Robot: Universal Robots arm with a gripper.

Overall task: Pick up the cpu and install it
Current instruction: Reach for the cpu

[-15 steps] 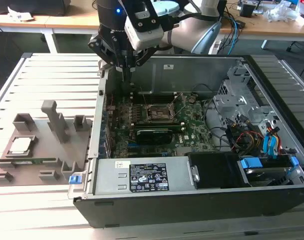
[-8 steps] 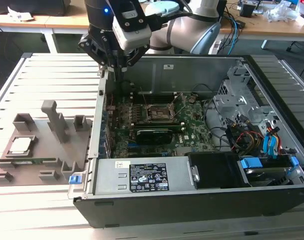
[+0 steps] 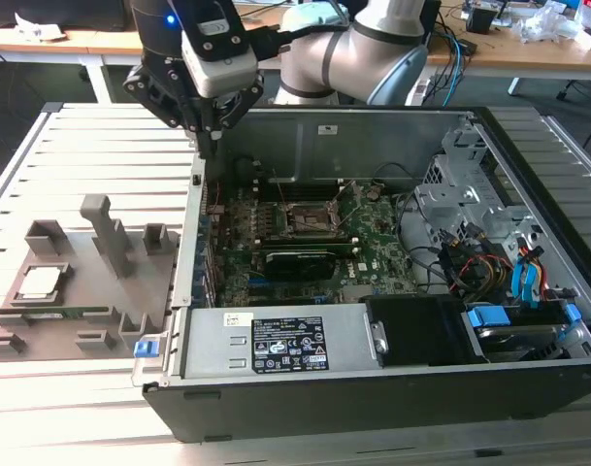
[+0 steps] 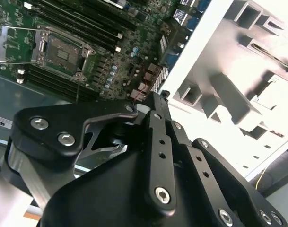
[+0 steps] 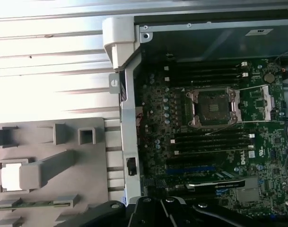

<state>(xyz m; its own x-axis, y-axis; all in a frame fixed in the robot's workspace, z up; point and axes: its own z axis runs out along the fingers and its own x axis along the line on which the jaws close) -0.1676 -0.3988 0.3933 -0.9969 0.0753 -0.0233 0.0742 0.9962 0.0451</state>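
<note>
Tool (image 3: 211,146) poised over the side wall of the open computer case (image 3: 392,393), with the cpu (image 3: 40,282) lying in its tray.

In the exterior view the tool hangs above the case wall on that view's left. Its two fingers are drawn together to a point and, as far as the angle allows, clenched on nothing. The cpu, a silvery square, sits flat in a recess of the grey holder tray (image 3: 91,335) on the slatted metal worktop (image 3: 111,146). It is outside the case on the exterior view's left, well apart from the tool. Inside the case the motherboard (image 3: 377,257) carries the socket (image 3: 310,218), and the first wrist view shows the socket's metal frame flipped open.
</note>
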